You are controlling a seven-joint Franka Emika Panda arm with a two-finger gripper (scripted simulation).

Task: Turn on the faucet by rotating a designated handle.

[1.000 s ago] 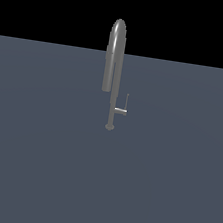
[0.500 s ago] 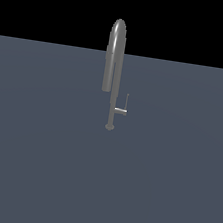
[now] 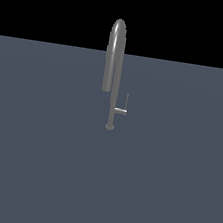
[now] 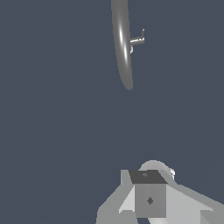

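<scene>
We list the faucet (image 3: 114, 73) and its handle (image 3: 122, 109) on the desk (image 3: 35, 163), well apart from our hand (image 4: 148, 199); whether the hand is open, we cannot tell.

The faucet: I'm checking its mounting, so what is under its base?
The tall grey metal gooseneck faucet stands with its small round base on a flat dark grey-blue surface. Nothing else shows there. Any mounting beneath the base is covered.

Exterior view: level, distant. Wrist view: from above. Both share faucet (image 3: 113, 68) (image 4: 122, 43).
</scene>
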